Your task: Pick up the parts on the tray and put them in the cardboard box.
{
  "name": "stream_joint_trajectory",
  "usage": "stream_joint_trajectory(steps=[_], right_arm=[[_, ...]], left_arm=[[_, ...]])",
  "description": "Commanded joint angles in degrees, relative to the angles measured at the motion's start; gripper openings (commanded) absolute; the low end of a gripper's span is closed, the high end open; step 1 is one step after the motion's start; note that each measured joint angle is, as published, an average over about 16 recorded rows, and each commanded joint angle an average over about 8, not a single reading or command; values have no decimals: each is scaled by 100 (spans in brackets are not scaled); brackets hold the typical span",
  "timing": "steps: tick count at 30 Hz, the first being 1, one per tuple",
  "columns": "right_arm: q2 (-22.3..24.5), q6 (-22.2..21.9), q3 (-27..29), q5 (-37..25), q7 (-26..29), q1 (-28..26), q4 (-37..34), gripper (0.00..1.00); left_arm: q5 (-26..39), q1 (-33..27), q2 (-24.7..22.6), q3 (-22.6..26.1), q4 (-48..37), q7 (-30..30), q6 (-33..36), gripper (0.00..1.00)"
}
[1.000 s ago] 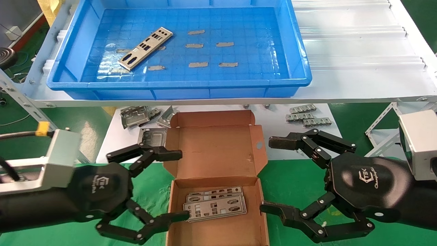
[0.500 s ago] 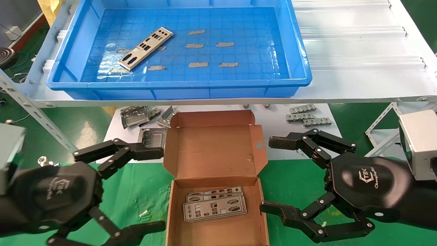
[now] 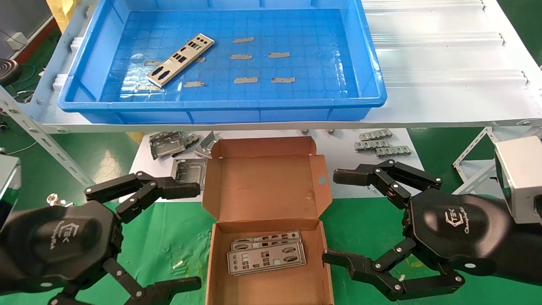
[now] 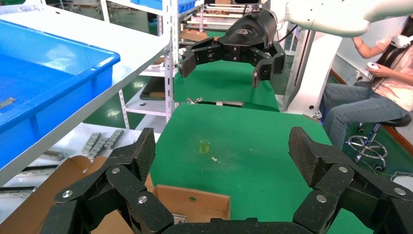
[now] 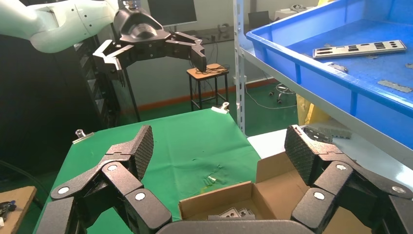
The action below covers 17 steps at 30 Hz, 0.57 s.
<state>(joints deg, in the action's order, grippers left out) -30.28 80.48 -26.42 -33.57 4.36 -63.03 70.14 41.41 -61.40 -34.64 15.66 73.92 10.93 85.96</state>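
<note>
A wide white counter (image 3: 444, 63) spans the far side of the scene and carries the large shallow bright-blue plastic tray (image 3: 372, 84) with its grid-patterned floor. Below and nearer lies a green mat (image 3: 364, 220), with a lower white shelf (image 3: 351, 178) behind it.

The small brown corrugated cardboard box (image 3: 266, 186) sits open in the middle of the mat, its hinged lid folded back toward the shelf. The left gripper (image 3: 169, 237) hangs just beside the box's left wall, fingers (image 3: 178, 190) spread wide apart and holding nothing. The right gripper (image 3: 334, 216) hangs just beside the box's right wall, its fingers (image 3: 351, 176) likewise spread wide and empty.

One thin flat silver metal plate (image 3: 181, 59), punched with rectangular cut-outs, lies at an angle on the left part of the tray floor. A small stack of like plates (image 3: 266, 257) rests flat inside the box. Chunky grey folded metal brackets (image 3: 169, 144) sit on the lower shelf left of the lid, and slimmer grey metal strips (image 3: 381, 144) sit to its right. Small grey flat patches (image 3: 258, 55) are scattered over the tray floor, near the lone plate.
</note>
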Motion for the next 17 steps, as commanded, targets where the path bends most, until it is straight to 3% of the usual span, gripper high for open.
stream_joint_trajectory(steps=[1, 17], right_arm=[[0, 0, 0, 0, 0, 0, 0, 100], [0, 0, 0, 0, 0, 0, 0, 100]], left_arm=[[11, -2, -8, 8, -7, -3, -8, 100], [38, -11, -34, 31, -31, -16, -23, 100]])
